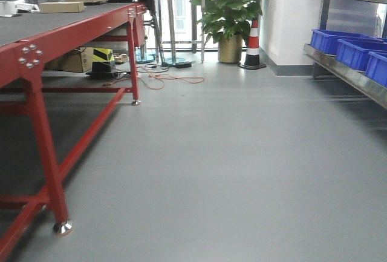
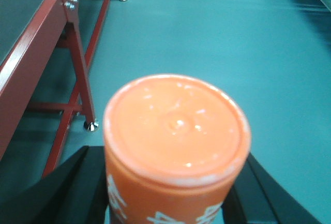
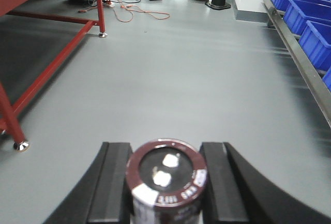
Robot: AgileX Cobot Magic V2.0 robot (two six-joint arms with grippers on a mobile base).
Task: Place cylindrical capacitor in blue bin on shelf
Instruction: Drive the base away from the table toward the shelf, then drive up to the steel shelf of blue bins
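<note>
Across the exterior front-facing view, a red-framed table (image 1: 60, 32) fills the 9 o'clock side, with cardboard boxes (image 1: 63, 6) on its dark top. Toward 12 o'clock stand a potted plant (image 1: 233, 8) and a striped traffic cone (image 1: 253, 44). At 3 o'clock the shelf (image 1: 346, 72) carries a row of blue bins (image 1: 335, 39) above the grey floor (image 1: 211, 165).

From the left wrist, the left gripper (image 2: 176, 198) is closed on an orange container (image 2: 176, 131) at 6 o'clock. Its black fingers (image 2: 72, 188) press against both sides. The table's leg stands at 10 o'clock.

From the right wrist, the right gripper (image 3: 165, 185) is clamped on the cylindrical capacitor (image 3: 166, 175) at 6 o'clock. The capacitor stands upright between the dark pads, its top with two pale terminals facing the camera. The bins sit on the shelf at 2 o'clock, well apart from the capacitor. An orange cable (image 3: 139, 12) lies on the floor at 11 o'clock.
</note>
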